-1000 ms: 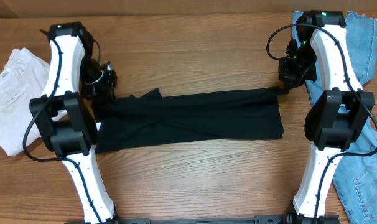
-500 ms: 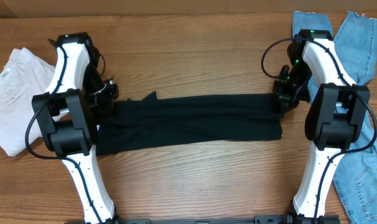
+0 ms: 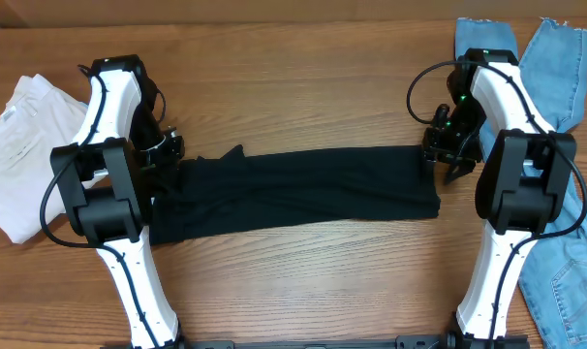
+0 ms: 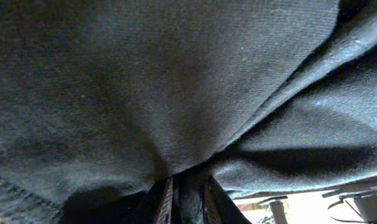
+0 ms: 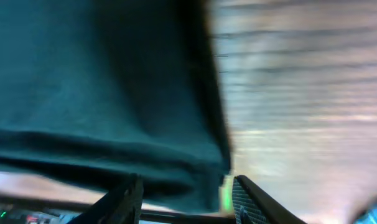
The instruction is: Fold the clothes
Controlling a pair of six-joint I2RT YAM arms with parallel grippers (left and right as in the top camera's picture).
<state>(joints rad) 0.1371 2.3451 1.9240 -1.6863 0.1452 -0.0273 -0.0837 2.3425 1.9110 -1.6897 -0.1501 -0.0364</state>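
The clothes [image 3: 293, 189], one plain black garment, lie flat in a long strip across the middle of the wooden table. At the strip's left end, my left gripper [image 3: 168, 155] is down on the fabric. In the left wrist view its fingertips [image 4: 187, 186] stand very close together, with a fold of the black cloth [image 4: 176, 81] pinched between them. My right gripper [image 3: 441, 160] is at the garment's right end. Seen from the right wrist, that gripper [image 5: 185, 186] is open, its fingers wide apart, and the cloth's corner [image 5: 95, 74] lies loose by them.
A white cloth bundle [image 3: 17, 145] lies at the table's left edge. Light blue denim jeans [image 3: 565, 242] run along the right edge, behind and beside the right arm. Bare wood [image 3: 293, 291] lies in front of the garment.
Both grippers came down and toward the front, laying the garment's far edge onto the table. The right jaws have opened and let go of the cloth. The left jaws have barely eased.
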